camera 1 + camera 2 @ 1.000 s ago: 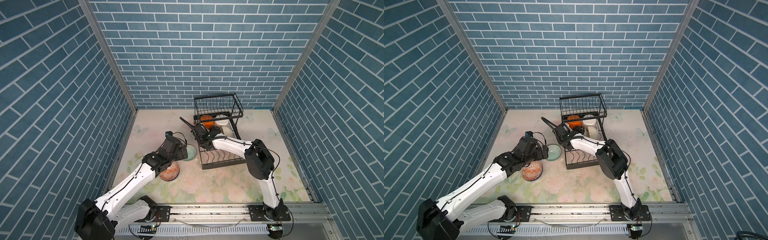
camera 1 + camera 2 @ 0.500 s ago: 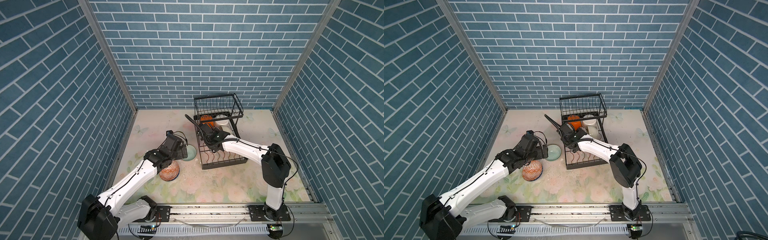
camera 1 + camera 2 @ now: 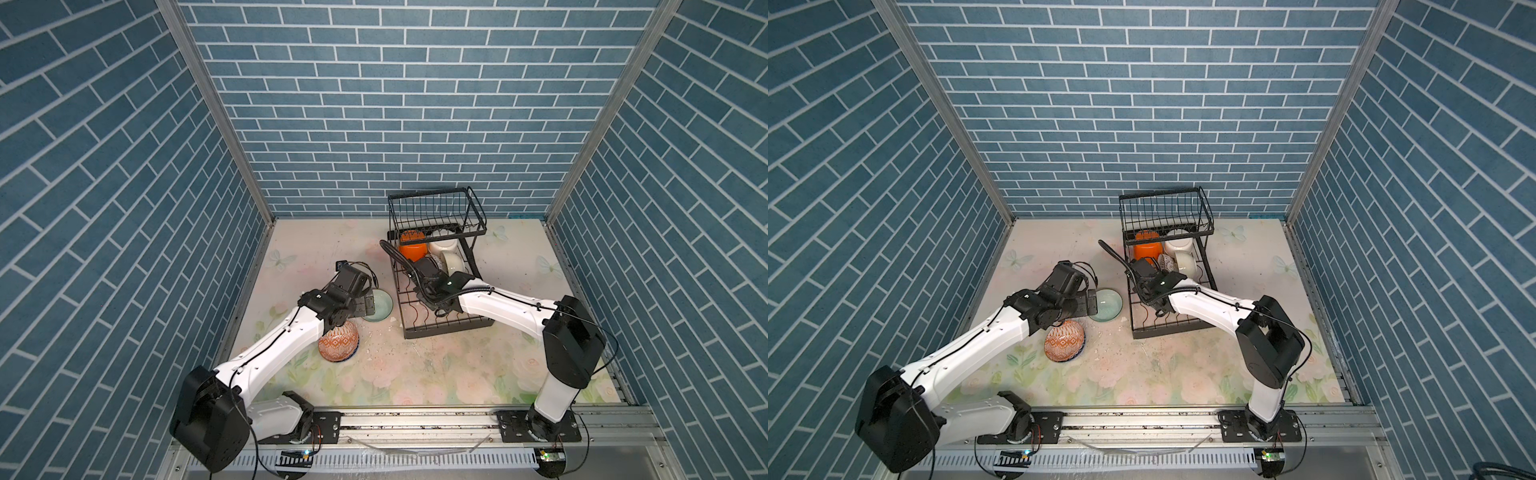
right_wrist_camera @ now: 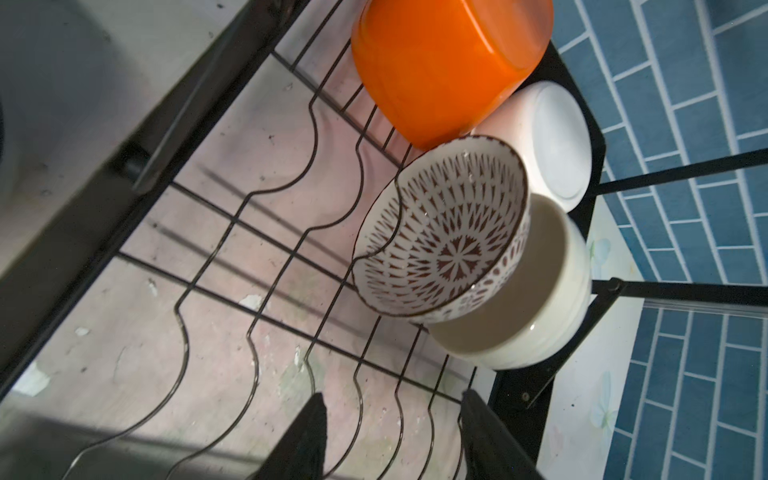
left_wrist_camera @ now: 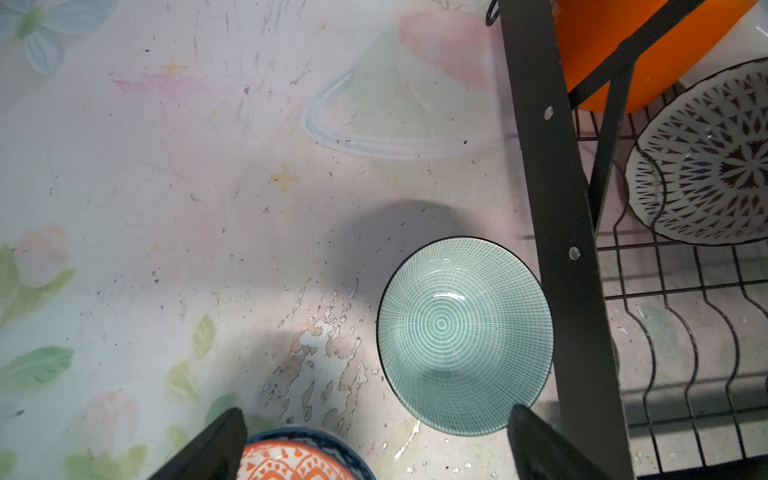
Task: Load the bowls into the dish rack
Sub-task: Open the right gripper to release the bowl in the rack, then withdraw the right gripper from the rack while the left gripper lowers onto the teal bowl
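Table (image 3: 415, 374): floral-print surface, scuffed.
Dish rack (image 3: 440, 286): black wire, standing at the table's far centre, raised basket above.
Bowls in the rack's base, far end: orange bowl (image 4: 449, 66) and white bowl (image 4: 557, 141) upturned; cream bowl (image 4: 536, 299) tilted, dark-patterned bowl (image 4: 444, 245) leaning on it.
Bowls on the table: pale green bowl (image 5: 463, 334) upright, just beside the rack; orange-patterned bowl (image 3: 338, 341) near it, upright.
Left tool (image 5: 374, 440): wide open, empty, above the green bowl.
Right tool (image 4: 392, 432): half open, empty, over the rack's divider wires.

Two bowls (image 3: 376, 304) left of rack (image 3: 444, 328) — apart
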